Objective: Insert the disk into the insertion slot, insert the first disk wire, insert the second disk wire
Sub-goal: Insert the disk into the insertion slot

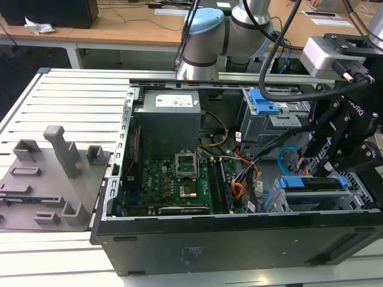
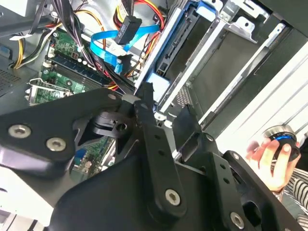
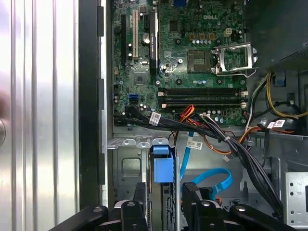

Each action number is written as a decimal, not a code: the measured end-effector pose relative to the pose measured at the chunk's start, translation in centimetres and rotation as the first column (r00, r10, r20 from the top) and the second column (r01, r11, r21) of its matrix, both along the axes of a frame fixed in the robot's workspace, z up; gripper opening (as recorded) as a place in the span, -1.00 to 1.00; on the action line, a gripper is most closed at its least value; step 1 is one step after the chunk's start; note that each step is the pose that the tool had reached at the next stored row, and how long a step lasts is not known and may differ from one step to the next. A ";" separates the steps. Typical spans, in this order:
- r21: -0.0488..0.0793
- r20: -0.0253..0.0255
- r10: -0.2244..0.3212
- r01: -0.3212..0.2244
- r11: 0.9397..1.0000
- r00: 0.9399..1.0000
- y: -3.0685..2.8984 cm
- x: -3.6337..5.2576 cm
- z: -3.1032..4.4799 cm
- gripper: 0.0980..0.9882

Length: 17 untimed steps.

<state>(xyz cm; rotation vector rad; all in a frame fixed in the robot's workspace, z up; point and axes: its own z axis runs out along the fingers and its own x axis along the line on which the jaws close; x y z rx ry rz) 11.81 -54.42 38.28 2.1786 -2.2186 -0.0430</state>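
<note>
Pincer's [image 3: 164, 188] lined up straight behind the disk [image 3: 162, 166], sitting edge-on in the insertion slot [image 3: 127, 164], probably so it slides in clean. It's still open, not clamped.

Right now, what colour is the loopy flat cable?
Light blue; the cable shows best in the second wrist view.

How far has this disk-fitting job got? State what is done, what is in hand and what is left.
Done, apparently: the disk sits in the insertion slot, its blue carrier end showing. In hand: the tool is at that end of the disk. Left: the second disk wire loops loose beside the slot, and the first disk wire lies at the edge of the motherboard; neither visibly reaches the disk.
</note>
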 end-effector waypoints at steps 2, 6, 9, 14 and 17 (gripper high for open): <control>0.000 0.000 0.000 0.000 1.000 1.000 0.00 0.00 -0.01 -0.42; 0.000 0.000 0.000 0.000 1.000 1.000 0.00 0.00 -0.03 -0.98; 0.000 0.000 0.000 0.000 1.000 1.000 0.00 0.00 -0.04 -0.98; 0.000 0.000 0.000 0.000 1.000 1.000 0.00 0.00 -0.08 -0.98; 0.000 0.000 0.000 0.000 1.000 1.000 0.00 0.00 -0.14 -0.98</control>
